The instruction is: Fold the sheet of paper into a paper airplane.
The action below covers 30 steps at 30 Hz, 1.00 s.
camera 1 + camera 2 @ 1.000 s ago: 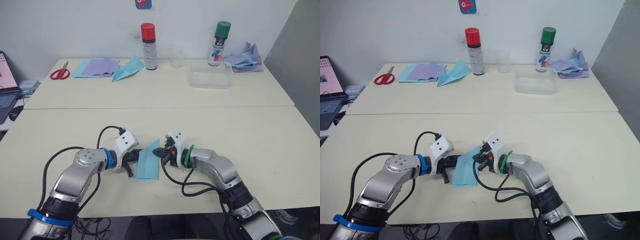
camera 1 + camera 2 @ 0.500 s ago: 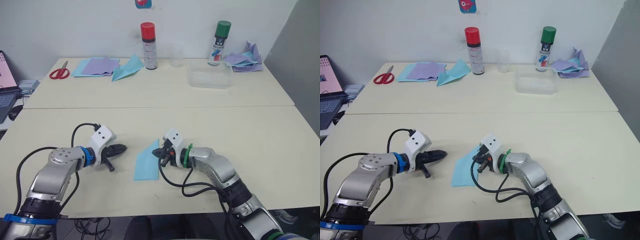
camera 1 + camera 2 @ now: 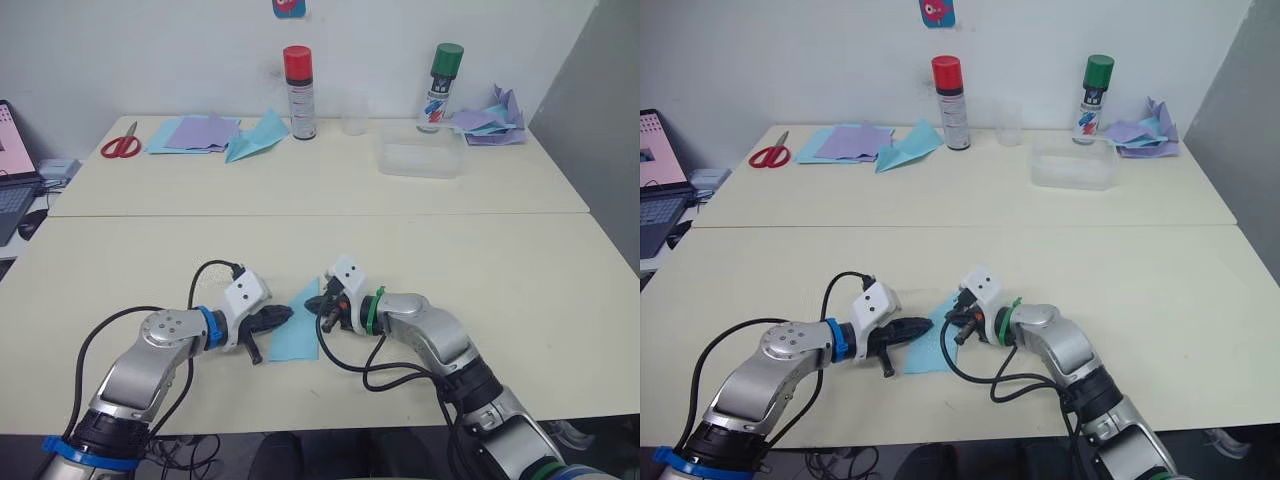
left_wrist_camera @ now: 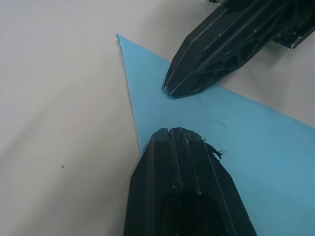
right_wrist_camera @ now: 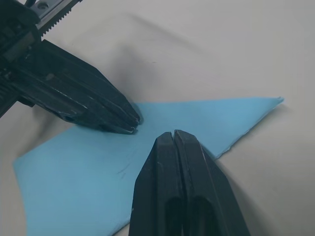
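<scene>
Now both closed pincers press tip-down on the folded sky-blue sheet of paper [image 3: 297, 330] lying flat on the cream counter [image 3: 520, 270]: left pincer [image 3: 283, 316] beside right pincer [image 3: 315, 305], near its pointed end.

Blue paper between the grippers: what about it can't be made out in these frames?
- Head views: the paper's creases are too faint to read; the left gripper and right gripper cover its two side edges.
- Left wrist view: the closed fingers hide the paper beneath them, and the frame edge cuts off its far end.
- Right wrist view: whether the fingertips press the paper or sit just above it cannot be told.
</scene>
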{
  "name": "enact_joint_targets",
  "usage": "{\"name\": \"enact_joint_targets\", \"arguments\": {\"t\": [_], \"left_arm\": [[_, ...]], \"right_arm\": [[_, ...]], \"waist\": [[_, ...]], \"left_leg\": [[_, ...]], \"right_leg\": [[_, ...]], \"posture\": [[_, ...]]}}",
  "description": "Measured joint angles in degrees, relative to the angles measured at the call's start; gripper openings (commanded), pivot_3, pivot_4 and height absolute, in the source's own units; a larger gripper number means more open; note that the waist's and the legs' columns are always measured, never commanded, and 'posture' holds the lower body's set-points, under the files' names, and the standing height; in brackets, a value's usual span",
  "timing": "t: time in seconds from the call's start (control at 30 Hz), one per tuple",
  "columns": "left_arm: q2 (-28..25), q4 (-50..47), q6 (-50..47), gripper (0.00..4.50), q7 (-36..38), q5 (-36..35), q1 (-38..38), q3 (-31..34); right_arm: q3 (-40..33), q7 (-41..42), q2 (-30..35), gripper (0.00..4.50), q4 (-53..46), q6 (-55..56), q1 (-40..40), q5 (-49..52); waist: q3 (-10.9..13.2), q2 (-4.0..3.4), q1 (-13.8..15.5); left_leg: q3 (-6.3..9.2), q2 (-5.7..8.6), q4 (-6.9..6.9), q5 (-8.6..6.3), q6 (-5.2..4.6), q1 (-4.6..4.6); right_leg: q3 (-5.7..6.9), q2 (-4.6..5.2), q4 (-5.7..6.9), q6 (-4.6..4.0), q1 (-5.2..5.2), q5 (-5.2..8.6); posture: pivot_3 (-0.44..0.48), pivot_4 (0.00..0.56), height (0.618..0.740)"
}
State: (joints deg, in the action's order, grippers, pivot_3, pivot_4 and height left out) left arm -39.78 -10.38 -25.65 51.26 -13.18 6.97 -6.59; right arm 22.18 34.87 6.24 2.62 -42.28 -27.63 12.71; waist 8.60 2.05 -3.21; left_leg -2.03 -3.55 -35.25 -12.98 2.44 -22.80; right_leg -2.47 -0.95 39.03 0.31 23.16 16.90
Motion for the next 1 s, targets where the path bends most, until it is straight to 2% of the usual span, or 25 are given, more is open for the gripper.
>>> {"name": "enact_joint_targets", "arguments": {"t": [0.27, 0.4, 0.6, 0.73, 0.87, 1.0], "left_arm": [[-0.1, 1.8, 2.8, 0.00, 0.3, 0.4, 0.1, -0.6], [0.2, 3.3, 3.9, 0.00, 0.7, 0.5, 0.9, -0.9], [0.5, 4.0, 4.5, 0.00, 0.7, 0.6, 1.7, -1.9], [0.5, 4.1, 4.7, 0.00, 0.6, 0.6, 1.8, -2.0], [0.5, 4.3, 4.7, 0.00, 0.5, 0.9, 1.7, -2.0], [0.5, 4.8, 4.6, 0.00, 0.2, 1.6, 1.7, -2.1]], "right_arm": [[-0.7, 1.6, 0.6, 0.02, -1.7, -1.5, 0.8, 1.9], [-1.2, 3.9, 1.8, 0.02, -1.3, 5.8, 0.8, 1.8], [-3.4, 1.7, 0.4, 0.02, 7.1, 15.8, -4.6, -2.2], [-0.7, 2.4, 0.6, 0.02, 12.0, 15.9, -4.5, -5.0], [-1.2, 1.9, 0.0, 0.02, 12.9, 14.7, -4.7, -5.5], [-2.8, 0.4, -2.3, 0.02, 15.7, 13.6, -5.4, -5.3]], "waist": [[-0.1, -0.04, 0.1], [-0.1, -0.08, 0.2], [-0.1, -0.11, 0.3], [-0.1, -0.13, 0.3], [-0.2, -0.16, 0.3], [-0.2, -0.19, 0.1]], "left_leg": [[0.00, 0.01, 0.00, 0.00, 0.00, 0.01], [0.02, 0.02, -0.15, 0.00, 0.00, 0.01], [0.02, 0.02, -0.42, 0.00, -0.01, -0.02], [-0.01, 0.02, -0.49, -0.01, -0.01, -0.07], [0.03, 0.00, -0.49, -0.01, -0.01, 0.04], [0.03, -0.02, -0.45, -0.02, -0.01, 0.79]], "right_leg": [[0.00, 0.00, -0.01, 0.00, -0.02, 0.00], [0.03, 0.00, 0.03, 0.00, -0.06, 0.00], [0.03, 0.00, 0.04, -0.01, -0.15, -0.06], [0.00, 0.02, 0.05, -0.02, -0.14, -0.06], [0.04, 0.01, 0.06, -0.02, -0.26, -0.07], [0.02, 0.01, 0.02, -0.04, -0.93, -0.05]], "posture": [[0.000, 0.150, 0.740], [0.000, 0.150, 0.740], [0.000, 0.150, 0.740], [0.000, 0.150, 0.740], [0.000, 0.150, 0.740], [0.000, 0.150, 0.740]]}}
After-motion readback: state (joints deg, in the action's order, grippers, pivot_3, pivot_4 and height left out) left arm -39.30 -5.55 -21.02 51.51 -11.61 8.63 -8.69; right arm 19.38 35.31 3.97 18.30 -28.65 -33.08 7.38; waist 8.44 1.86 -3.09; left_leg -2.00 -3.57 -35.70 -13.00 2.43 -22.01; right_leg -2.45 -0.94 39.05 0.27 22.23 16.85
